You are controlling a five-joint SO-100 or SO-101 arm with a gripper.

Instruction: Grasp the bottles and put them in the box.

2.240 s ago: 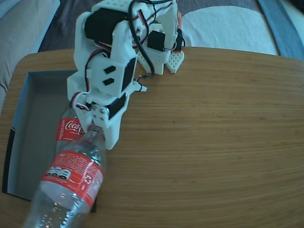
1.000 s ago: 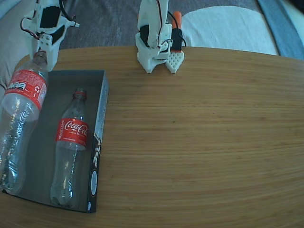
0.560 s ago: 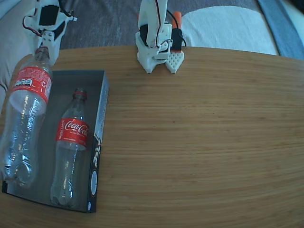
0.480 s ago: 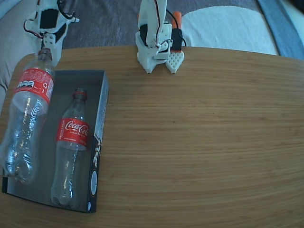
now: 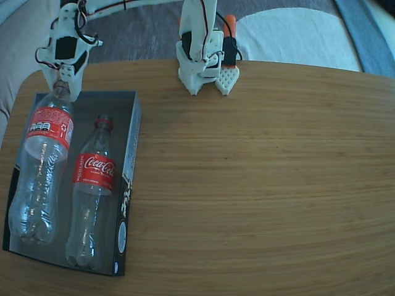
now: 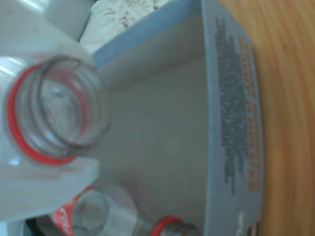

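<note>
In the fixed view the box point(image 5: 131, 154) lies at the table's left edge, grey inside. One bottle point(image 5: 92, 191) rests flat in its right half, red label up. A second bottle point(image 5: 42, 166) stretches along the left half, its neck raised at the far end, where my gripper point(image 5: 62, 86) is shut on it. The wrist view looks straight down that bottle's open mouth point(image 6: 54, 118) with its red ring, held between white fingers point(image 6: 44, 184). Below it shows the neck of the other bottle point(image 6: 167, 227) and the box wall point(image 6: 234, 123).
A second arm's white gripper point(image 5: 200, 58) with an orange part stands at the table's far edge. Wooden tabletop point(image 5: 265, 185) spreads to the right of the box. Grey and white cloth point(image 5: 296, 34) lies beyond the table.
The held bottle has swung from across the box's left edge to over the box's left half, beside the other bottle. My gripper moved slightly right and nearer with it.
</note>
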